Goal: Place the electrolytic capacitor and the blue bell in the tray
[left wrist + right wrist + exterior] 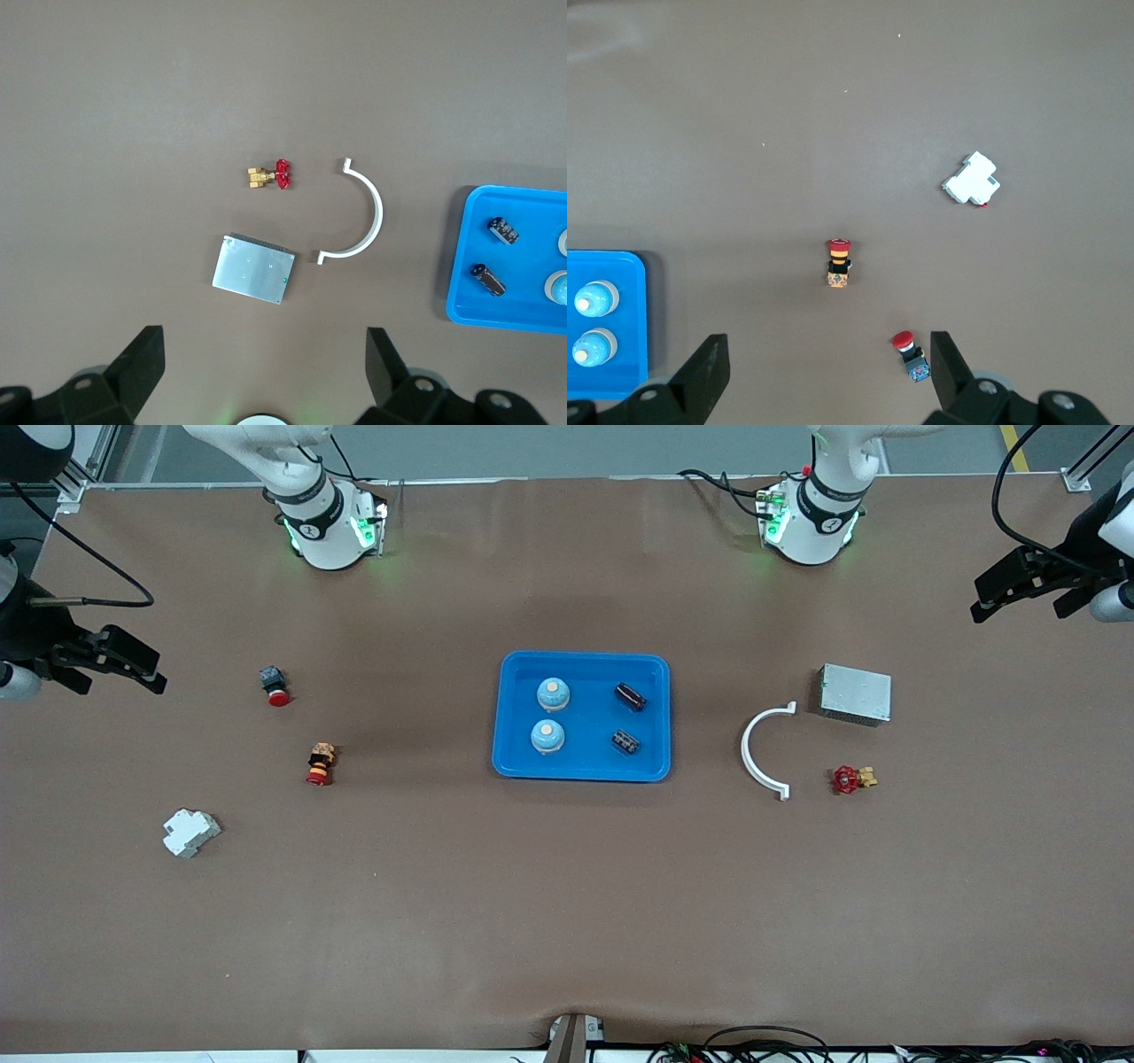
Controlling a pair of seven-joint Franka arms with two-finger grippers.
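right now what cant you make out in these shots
- Tray: cut off by the edge in both wrist views; only the front view shows it whole.
- Capacitors: too small for any markings in the front or left wrist view.
- Blue bells: both cut by the edge in the left wrist view.
- Left gripper, right gripper: open, jaws cut off at the wrist views' edge.

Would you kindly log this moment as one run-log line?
tray: two blue bells, two capacitors inside | left gripper: open, waiting at table end | right gripper: open, waiting at its end
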